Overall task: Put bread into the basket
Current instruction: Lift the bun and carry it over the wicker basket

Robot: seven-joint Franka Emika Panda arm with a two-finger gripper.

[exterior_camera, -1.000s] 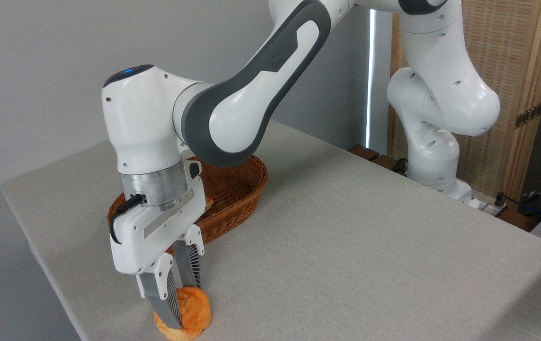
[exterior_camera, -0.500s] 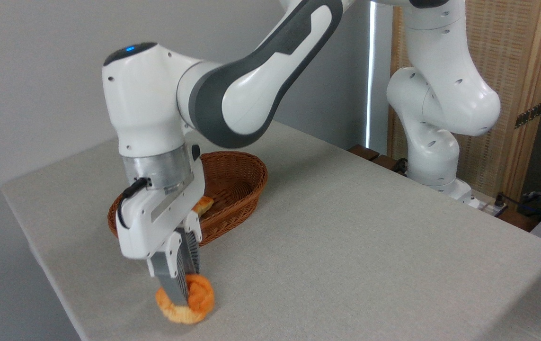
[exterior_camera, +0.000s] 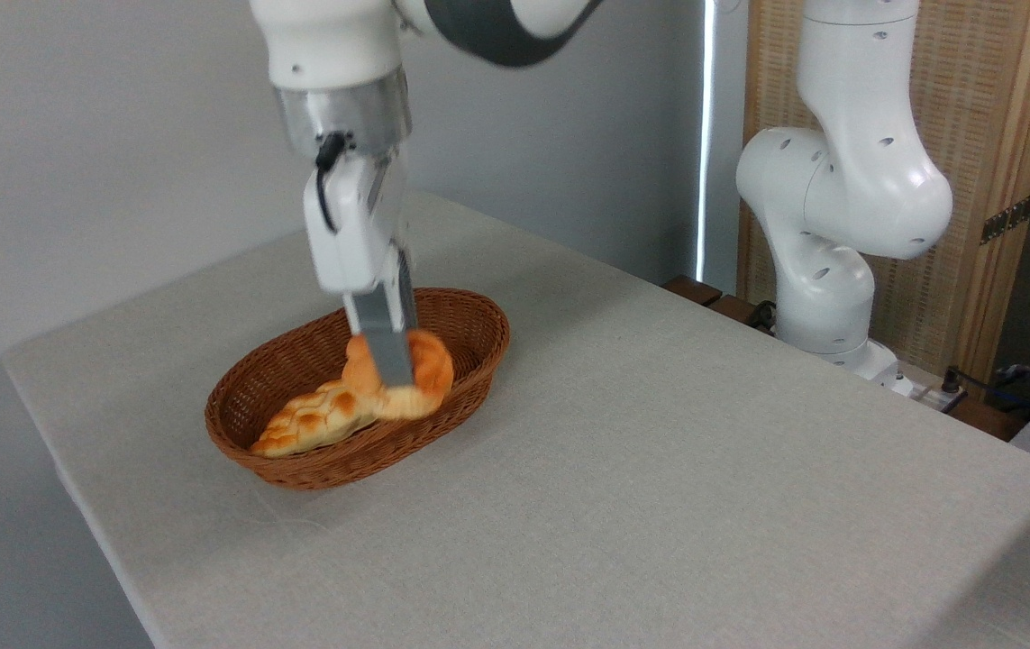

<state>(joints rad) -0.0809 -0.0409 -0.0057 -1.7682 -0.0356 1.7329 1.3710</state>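
Camera view: end effector [exterior_camera: 393, 370] clamped on the bun [exterior_camera: 415, 374], held over the basket [exterior_camera: 478, 361] beside a braided loaf [exterior_camera: 312, 424]. Risk: released here, it may roll off that loaf.

We see a worktop [exterior_camera: 659, 469] covered in a pale grey-beige cloth, its far-left corner rounded and its far edge running up toward the right. Behind the worktop stands a plain light grey wall [exterior_camera: 100, 135], evenly lit and without marks. To the right of that wall, a narrow bright vertical strip of light [exterior_camera: 706, 135] shows where the wall ends. Just beside the strip, further right, we see a wooden-framed screen [exterior_camera: 974, 135] with woven cane panels and a dark metal hinge [exterior_camera: 1007, 219]. Beyond the worktop's far right edge lie dark cables and blurred blue-grey objects we cannot identify.
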